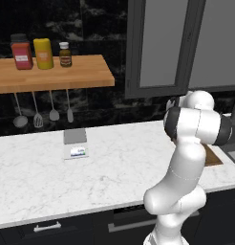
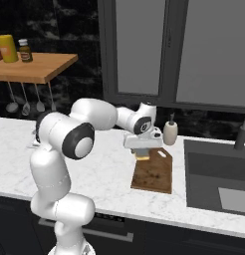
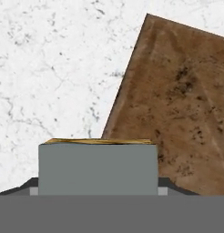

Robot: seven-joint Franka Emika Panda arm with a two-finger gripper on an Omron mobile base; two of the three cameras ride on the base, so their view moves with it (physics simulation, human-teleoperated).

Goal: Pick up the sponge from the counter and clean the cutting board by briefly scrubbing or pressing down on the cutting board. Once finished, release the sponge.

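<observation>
I am carrying the sponge (image 2: 142,155) clamped in the gripper (image 2: 143,149) above the far-left edge of the cutting board (image 2: 154,173), risking pressing half onto the marble counter (image 2: 109,174) instead if I descend here.

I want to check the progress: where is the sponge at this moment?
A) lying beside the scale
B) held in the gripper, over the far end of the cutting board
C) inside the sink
B: the sponge sits in the gripper, above the cutting board.
</observation>
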